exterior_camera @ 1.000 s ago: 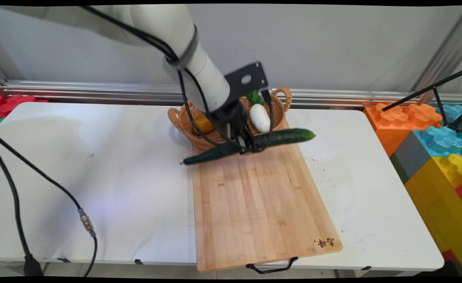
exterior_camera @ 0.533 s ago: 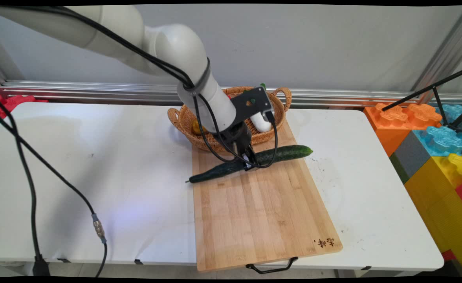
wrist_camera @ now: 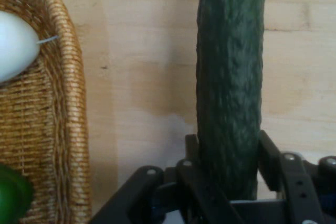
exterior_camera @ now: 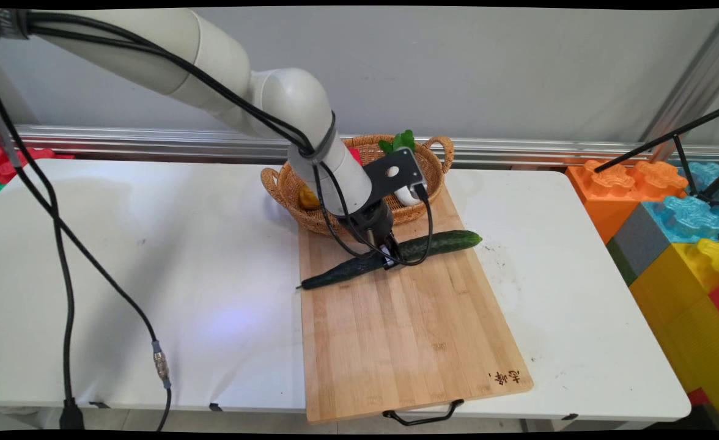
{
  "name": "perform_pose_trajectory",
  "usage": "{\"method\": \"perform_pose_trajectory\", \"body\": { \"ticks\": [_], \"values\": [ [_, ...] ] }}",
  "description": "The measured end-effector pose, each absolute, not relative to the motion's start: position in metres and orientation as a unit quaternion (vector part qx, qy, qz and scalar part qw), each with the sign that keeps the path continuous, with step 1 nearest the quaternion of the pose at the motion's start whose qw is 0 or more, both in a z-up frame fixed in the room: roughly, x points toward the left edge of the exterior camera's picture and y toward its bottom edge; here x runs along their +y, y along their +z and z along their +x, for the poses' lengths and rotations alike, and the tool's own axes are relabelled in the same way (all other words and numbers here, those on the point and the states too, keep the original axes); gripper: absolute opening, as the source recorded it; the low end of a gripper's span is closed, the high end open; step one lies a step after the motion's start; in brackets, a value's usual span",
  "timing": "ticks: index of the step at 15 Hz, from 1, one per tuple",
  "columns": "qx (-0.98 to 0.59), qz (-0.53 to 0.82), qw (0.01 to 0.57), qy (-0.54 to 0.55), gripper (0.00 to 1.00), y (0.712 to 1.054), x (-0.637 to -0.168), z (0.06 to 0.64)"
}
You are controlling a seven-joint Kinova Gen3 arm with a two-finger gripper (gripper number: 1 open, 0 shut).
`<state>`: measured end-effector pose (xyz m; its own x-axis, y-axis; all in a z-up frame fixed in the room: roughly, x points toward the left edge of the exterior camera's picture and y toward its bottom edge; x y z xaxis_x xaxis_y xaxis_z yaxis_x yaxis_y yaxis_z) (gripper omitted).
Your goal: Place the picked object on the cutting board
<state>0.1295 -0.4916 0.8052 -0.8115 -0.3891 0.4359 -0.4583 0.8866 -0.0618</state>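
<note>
A long dark green cucumber (exterior_camera: 439, 244) lies slantwise across the far end of the wooden cutting board (exterior_camera: 396, 330), its thin end at the board's left edge. My gripper (exterior_camera: 389, 258) is shut on the cucumber near its middle. In the hand view the cucumber (wrist_camera: 230, 77) runs straight up between the two fingers (wrist_camera: 195, 153), over bare wood (wrist_camera: 142, 77). Just behind the gripper stands a wicker basket (exterior_camera: 292, 192) holding a white radish (exterior_camera: 406, 195), green leaves (exterior_camera: 399, 142) and an orange-yellow piece (exterior_camera: 306, 197).
The basket's rim (wrist_camera: 73, 108) fills the hand view's left side, with the white radish (wrist_camera: 14, 45) inside. Large coloured blocks (exterior_camera: 677, 232) stand right of the table. Black cables (exterior_camera: 66, 275) hang over the table's left part. A black handle (exterior_camera: 424, 415) sticks out at the board's near end.
The gripper has come down with the cucumber, from above the basket's front rim to the cutting board's surface.
</note>
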Motion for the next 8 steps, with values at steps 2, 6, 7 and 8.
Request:
{"method": "perform_pose_trajectory", "body": {
  "ticks": [2,6,7,8],
  "values": [
    [-0.947,0.223,0.214,0.084,1.0,0.806,-0.493,0.128],
    [-0.945,0.223,0.222,0.084,1.0,0.813,-0.492,0.127],
    [-0.945,0.224,0.224,0.085,1.0,0.819,-0.49,0.128],
    [-0.944,0.226,0.225,0.086,1.0,0.826,-0.487,0.129]
  ]
}}
